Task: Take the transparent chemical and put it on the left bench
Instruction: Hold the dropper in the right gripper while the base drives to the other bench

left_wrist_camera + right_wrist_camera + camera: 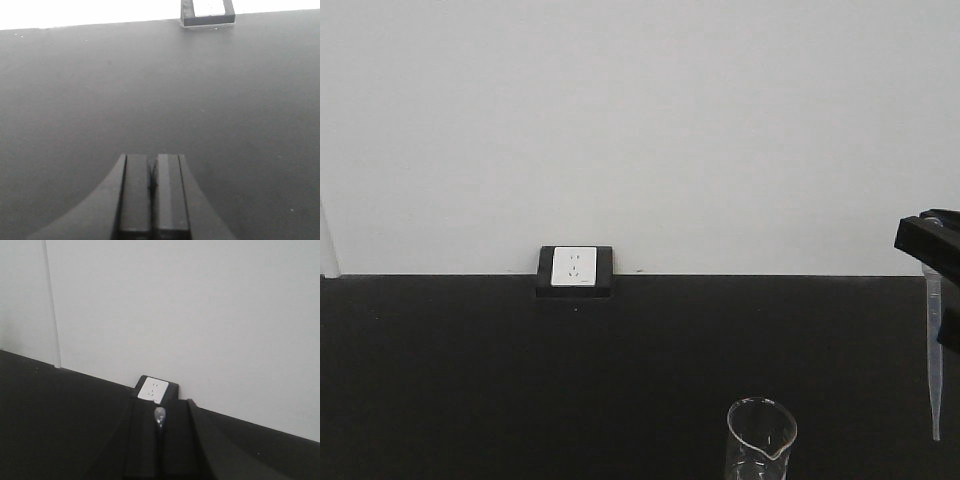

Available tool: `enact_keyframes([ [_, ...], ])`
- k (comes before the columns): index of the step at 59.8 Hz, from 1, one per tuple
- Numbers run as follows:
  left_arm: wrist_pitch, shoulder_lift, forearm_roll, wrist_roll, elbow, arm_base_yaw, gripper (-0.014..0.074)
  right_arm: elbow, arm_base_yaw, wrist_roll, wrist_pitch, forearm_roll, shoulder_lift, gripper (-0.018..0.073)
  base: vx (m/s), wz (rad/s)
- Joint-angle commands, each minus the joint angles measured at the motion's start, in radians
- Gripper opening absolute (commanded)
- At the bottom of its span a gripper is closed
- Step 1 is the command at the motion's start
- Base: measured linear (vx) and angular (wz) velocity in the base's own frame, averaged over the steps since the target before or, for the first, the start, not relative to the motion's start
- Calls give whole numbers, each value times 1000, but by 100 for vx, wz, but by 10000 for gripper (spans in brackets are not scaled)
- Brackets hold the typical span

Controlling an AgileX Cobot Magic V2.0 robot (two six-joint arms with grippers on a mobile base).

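One black worktop (470,380), white wall (620,120) with socket (575,268), right tool (159,432) clamped on clear pipette (934,350), left tool (153,180) clenched, holding nothing.

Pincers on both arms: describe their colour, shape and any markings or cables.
The left pincer is matte black: two flat, rectangular fingers on a curved black base that widens toward the wrist. The right pincer has the same build, black and blocky with squared edges. No markings, labels or cables show in any view, and the arms behind them are out of sight.
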Motion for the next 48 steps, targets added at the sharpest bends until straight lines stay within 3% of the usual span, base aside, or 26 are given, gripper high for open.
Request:
enact_keyframes([
  [1, -78, -19, -1, -8, 16, -2, -3, -25, -4, 0, 34, -9, -11, -3, -1, -3],
  [20, -78, -19, -1, -8, 16, -2, -3, -25, -4, 0, 44, -9, -11, -3, -4, -16],
  [48, -78, -19, -1, -8, 16, -2, -3, -25, -4, 0, 44, -9, -11, -3, -14, -42],
])
